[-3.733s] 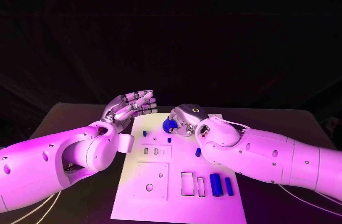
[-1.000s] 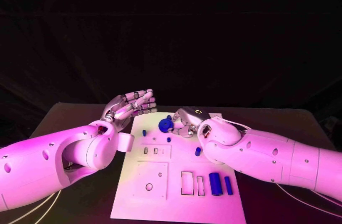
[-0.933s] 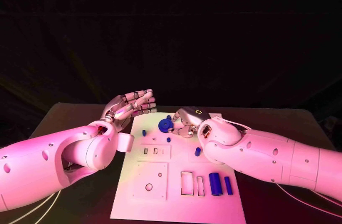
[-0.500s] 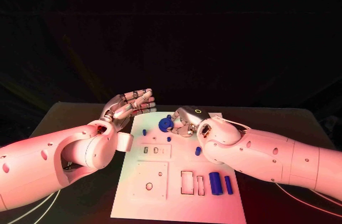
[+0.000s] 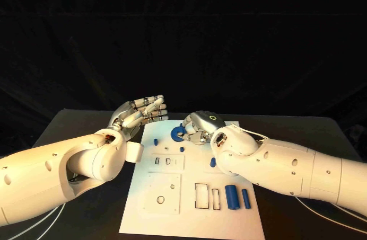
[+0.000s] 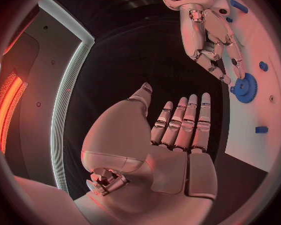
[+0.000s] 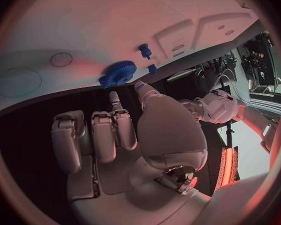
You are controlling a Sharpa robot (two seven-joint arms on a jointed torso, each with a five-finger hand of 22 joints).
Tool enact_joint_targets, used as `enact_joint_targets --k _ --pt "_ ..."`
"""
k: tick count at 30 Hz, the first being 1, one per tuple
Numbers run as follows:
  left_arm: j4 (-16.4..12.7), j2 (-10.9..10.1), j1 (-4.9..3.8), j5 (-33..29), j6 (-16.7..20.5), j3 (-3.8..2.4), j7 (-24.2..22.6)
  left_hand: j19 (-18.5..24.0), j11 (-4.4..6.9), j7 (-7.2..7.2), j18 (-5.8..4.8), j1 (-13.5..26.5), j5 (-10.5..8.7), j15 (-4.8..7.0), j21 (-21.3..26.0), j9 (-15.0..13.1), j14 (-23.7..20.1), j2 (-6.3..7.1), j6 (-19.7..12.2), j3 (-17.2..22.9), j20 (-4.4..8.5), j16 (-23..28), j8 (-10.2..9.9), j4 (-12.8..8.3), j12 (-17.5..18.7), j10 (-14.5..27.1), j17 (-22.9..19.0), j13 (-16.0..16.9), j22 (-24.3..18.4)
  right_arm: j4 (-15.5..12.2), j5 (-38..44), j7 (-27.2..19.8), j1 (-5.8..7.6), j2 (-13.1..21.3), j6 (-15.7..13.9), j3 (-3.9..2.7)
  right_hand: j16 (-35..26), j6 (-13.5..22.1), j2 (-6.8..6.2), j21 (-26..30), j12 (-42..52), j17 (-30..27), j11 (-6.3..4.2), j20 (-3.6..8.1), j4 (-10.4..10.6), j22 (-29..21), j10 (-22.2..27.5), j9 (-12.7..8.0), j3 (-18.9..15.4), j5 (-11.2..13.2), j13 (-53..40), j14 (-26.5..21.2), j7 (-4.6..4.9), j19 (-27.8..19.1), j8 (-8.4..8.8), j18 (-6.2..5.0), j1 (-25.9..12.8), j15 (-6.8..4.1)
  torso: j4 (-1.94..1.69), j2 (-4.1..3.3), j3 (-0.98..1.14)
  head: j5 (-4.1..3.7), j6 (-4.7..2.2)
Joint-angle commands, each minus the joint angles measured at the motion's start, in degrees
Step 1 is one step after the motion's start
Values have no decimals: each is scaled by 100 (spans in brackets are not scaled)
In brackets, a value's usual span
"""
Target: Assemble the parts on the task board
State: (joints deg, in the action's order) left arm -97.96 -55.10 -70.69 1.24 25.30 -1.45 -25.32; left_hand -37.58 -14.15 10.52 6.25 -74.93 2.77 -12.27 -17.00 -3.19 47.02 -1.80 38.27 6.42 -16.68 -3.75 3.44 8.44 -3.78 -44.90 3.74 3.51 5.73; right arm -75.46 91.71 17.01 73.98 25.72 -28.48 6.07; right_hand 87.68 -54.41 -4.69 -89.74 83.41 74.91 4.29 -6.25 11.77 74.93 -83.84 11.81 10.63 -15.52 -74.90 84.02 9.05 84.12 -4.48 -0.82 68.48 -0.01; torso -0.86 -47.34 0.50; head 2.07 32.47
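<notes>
The white task board (image 5: 180, 213) lies lengthwise in the middle of the table. A blue gear (image 5: 177, 134) (image 6: 243, 87) (image 7: 118, 73) lies flat near the board's far edge. My right hand (image 5: 201, 125) (image 6: 206, 35) (image 7: 134, 135) hovers just beside it, thumb and one fingertip at its rim, nothing held between them. My left hand (image 5: 142, 112) (image 6: 172, 135) is raised above the board's far left corner, palm facing sideways, fingers straight and empty. Small blue pegs (image 5: 155, 142) (image 5: 181, 149) (image 5: 212, 162) stand further down the board.
Two blue blocks (image 5: 231, 197) (image 5: 245, 198) lie at the board's near right, beside two empty rectangular recesses (image 5: 201, 196). A round hole (image 5: 160, 200) and two small slots (image 5: 162, 161) sit on the left half. Black table (image 5: 76, 126) surrounds the board.
The gear has gone from tilted in the right hand's fingers to lying flat on the board. The right hand has hardly moved. The left hand has stayed still.
</notes>
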Motion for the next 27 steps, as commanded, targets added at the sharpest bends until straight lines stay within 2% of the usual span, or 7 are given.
enact_joint_targets --k 1,9,14,17,27 --pt "-8 6 -6 1 -94 -3 -42 50 -4 622 -32 -5 16 -2 22 8 -54 -26 -36 -4 -2 20 -34 -26 37 24 -4 -7 -6 47 -10 -56 1 -49 84 0 31 18 -22 -26 -29 1103 3 -11 -28 1507 -47 -5 7 16 -866 507 8 588 39 82 16 11 5 -1 2 8 6" --pt "5 27 -6 1 -99 -3 -29 55 -5 623 -36 -2 16 -3 24 7 -60 -29 -34 -6 -2 19 -35 -28 36 30 -4 -7 -9 292 -177 -128 -13 -255 326 1 29 105 -35 -26 -49 1099 17 -17 -13 1507 -26 -31 -8 122 -849 506 20 588 90 82 -19 21 3 3 2 -8 30" --pt "12 33 -6 1 -99 -3 -22 55 -5 624 -36 -1 16 -4 24 7 -61 -29 -40 -7 -2 19 -35 -29 36 34 -3 -7 -9 369 -214 -148 -28 -316 337 1 29 106 -33 -26 -49 1098 17 -17 -13 1507 -27 -32 -7 127 -850 506 20 588 90 82 -19 22 7 -4 9 5 25" --pt "15 34 -6 1 -100 -3 -21 55 -5 624 -36 -1 16 -4 24 7 -61 -29 -40 -7 -2 19 -35 -29 36 34 -3 -7 -9 402 -222 -153 -31 -337 364 1 31 104 -28 -26 -49 1102 17 -17 -14 1507 -26 -31 -4 132 -849 506 20 588 88 82 -16 22 10 2 5 -4 27" --pt "15 34 -6 1 -103 -3 -18 55 -6 624 -37 -1 16 -4 24 7 -61 -29 -40 -7 -1 19 -35 -30 36 38 -3 -7 -9 472 -219 -115 -35 -353 617 3 28 94 -17 -26 -44 1096 17 -18 -13 1507 -31 -30 0 142 -855 505 19 588 82 82 -16 22 12 1 7 -1 32"
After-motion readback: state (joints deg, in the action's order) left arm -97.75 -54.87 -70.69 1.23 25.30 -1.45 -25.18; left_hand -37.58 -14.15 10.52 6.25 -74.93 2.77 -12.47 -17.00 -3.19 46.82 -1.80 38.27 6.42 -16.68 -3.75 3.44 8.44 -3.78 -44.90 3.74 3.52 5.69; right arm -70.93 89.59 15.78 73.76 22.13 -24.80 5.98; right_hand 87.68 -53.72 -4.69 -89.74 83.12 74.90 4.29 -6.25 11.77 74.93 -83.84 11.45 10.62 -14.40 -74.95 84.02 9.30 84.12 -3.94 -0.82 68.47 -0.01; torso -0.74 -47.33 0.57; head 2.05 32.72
